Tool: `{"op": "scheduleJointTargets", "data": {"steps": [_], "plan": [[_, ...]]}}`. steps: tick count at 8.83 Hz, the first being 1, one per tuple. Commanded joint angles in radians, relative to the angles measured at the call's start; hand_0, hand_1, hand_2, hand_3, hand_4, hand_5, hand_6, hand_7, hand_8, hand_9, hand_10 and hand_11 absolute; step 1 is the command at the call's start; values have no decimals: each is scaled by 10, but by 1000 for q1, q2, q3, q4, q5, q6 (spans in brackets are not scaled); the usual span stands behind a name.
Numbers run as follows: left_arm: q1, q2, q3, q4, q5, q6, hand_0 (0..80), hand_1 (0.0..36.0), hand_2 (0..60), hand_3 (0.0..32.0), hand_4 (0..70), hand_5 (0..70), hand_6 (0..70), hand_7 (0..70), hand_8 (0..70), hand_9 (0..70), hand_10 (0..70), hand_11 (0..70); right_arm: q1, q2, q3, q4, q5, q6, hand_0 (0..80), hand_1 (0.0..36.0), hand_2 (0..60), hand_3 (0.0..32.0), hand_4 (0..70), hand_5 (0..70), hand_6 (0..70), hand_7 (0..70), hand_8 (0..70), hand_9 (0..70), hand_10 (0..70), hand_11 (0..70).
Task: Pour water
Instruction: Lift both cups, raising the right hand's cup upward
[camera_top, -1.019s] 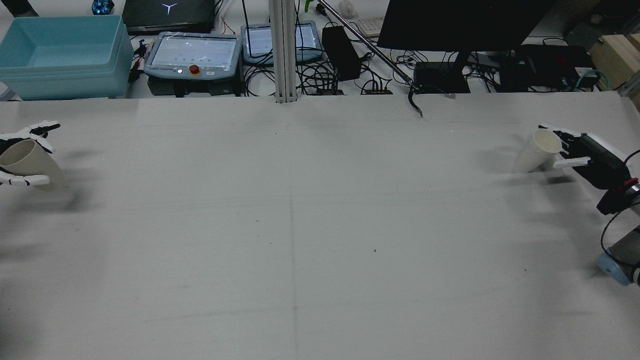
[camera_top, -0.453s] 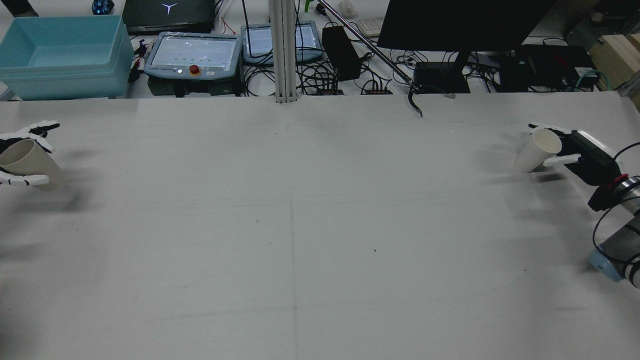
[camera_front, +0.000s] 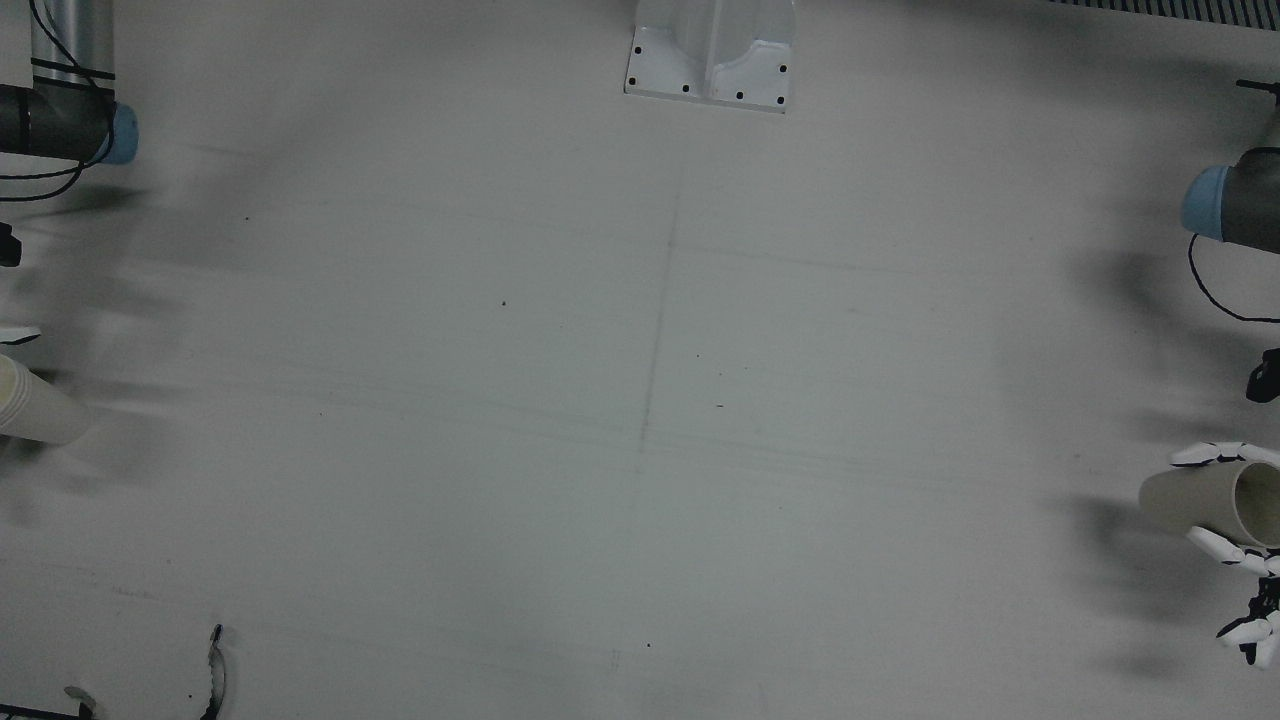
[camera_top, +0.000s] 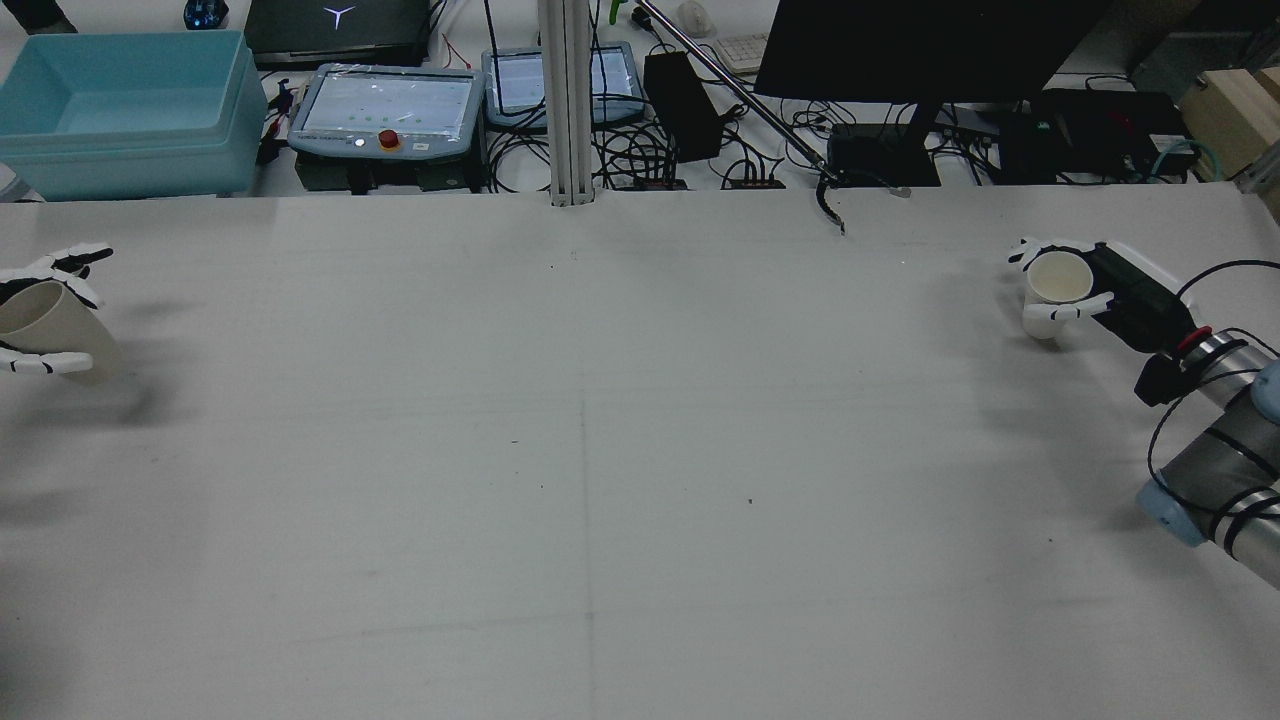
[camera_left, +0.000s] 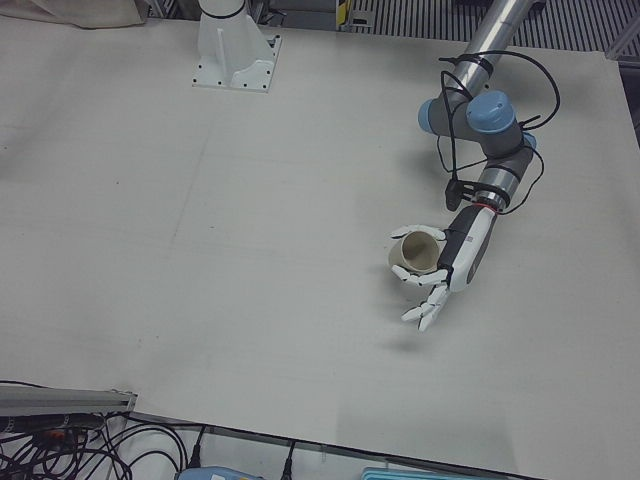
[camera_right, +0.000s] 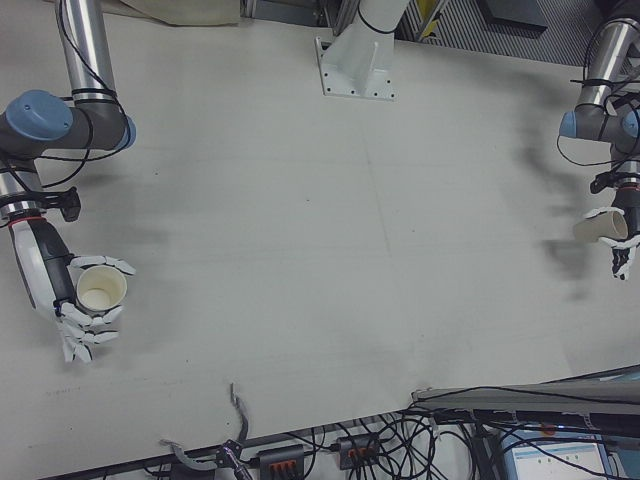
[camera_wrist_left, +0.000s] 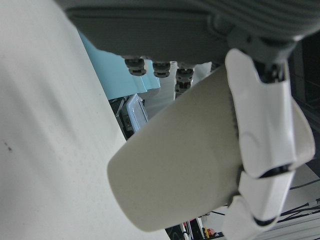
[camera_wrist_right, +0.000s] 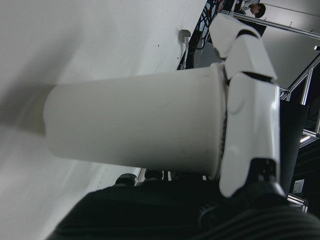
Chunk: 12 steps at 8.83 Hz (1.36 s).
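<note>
White paper cup (camera_top: 1056, 288), beige cup (camera_top: 52, 322): unlabelled.

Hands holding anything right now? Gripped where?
Each holds a cup by its side wall. Left hand wraps the beige paper cup just below its rim; right hand wraps the white paper cup likewise.

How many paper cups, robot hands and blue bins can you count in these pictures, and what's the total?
Paper cups: 2, a beige cup and a white cup.
Robot hands: 2, the left robot hand and the right robot hand, each holding a cup.
Blue bins: 1, the blue bin.
Total: 5
</note>
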Motion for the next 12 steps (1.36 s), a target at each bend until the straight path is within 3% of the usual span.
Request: {"op": "scheduleJointTargets", "data": {"steps": [1,2,3,6,7,9,10,12], "plan": [[0,10,1,-9,1,0,566,360,600,0,700,700,93,186,38,57,31,57,-4,-8,103,-105,-2,-11,800,360,600,0,502,700,618,700,466,639,344,516],[0,10,-2,-11,1,-2,570,360,600,0,700,700,94,186,38,58,31,58,-1,-19,137,-108,0,-5,800,360,600,0,456,700,675,700,558,700,456,673],[-2,10,-20,-8,5,-2,572,360,600,0,700,700,97,187,40,60,31,58,6,-42,221,-132,2,16,800,360,600,0,395,700,648,700,545,700,453,671],[4,-2,-216,160,14,-25,591,360,600,0,700,700,116,195,43,60,25,51,57,-37,533,-433,35,120,800,360,600,0,433,700,643,700,518,700,416,617],[10,-28,-277,219,17,-22,610,360,600,0,700,700,129,199,48,64,26,54,74,-18,645,-542,67,133,800,360,600,0,493,700,656,700,501,666,404,599],[70,-138,-353,373,23,12,624,360,600,0,700,700,141,205,52,69,30,60,120,63,741,-647,72,133,800,360,600,0,613,700,686,700,502,664,394,583],[114,-213,-403,436,23,126,630,360,600,0,700,700,136,204,50,67,30,62,135,102,799,-724,74,133,800,360,600,0,699,700,700,700,513,677,387,575],[220,-374,-421,577,23,249,635,360,600,0,700,700,125,200,47,66,34,69,152,110,866,-758,78,130,800,360,600,0,700,700,700,700,525,688,381,566]]}}
